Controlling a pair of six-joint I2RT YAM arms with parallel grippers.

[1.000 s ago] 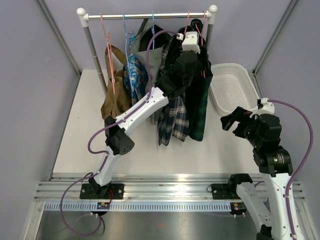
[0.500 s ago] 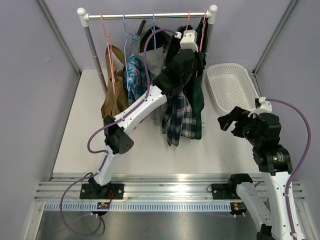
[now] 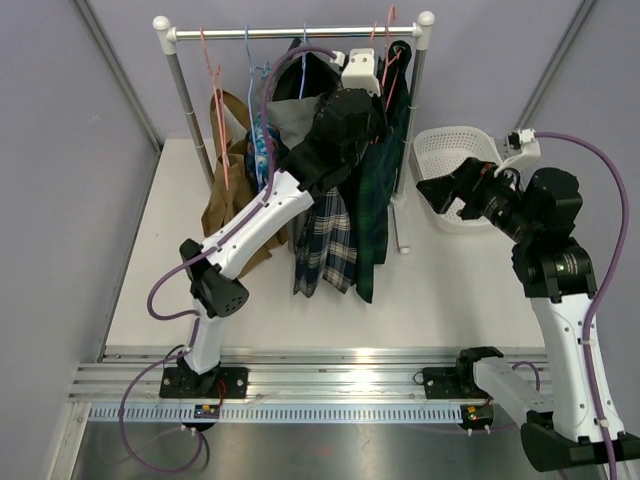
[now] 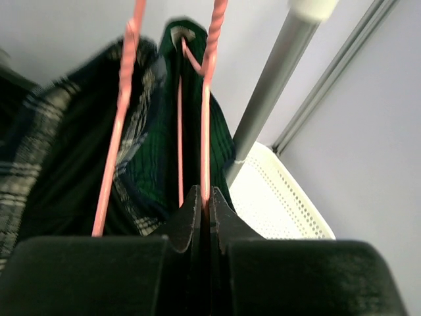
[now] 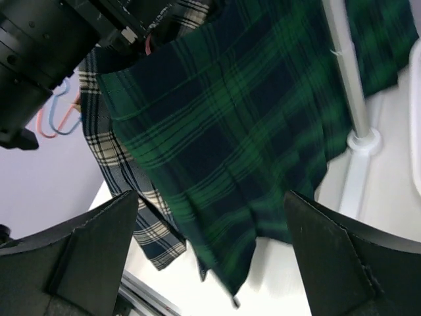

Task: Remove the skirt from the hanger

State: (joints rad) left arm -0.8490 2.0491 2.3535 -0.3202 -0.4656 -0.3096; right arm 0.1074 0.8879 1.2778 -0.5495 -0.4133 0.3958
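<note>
The left gripper [image 4: 205, 199] is pinched tight on the hanger [image 4: 206, 125] wire, seemingly to steady it, with the green skirt [image 5: 250, 131] hanging just beyond its tips, while the right gripper [image 3: 441, 192], spread wide, faces that skirt squarely, likely ready to pull it free.

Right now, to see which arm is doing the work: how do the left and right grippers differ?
The left gripper is shut on the pink hanger; the right gripper is open and holds nothing. The left gripper sits high, near the clothes rail; the right gripper is lower, beside the white basket, facing the green plaid skirt. Both have black fingers.
</note>
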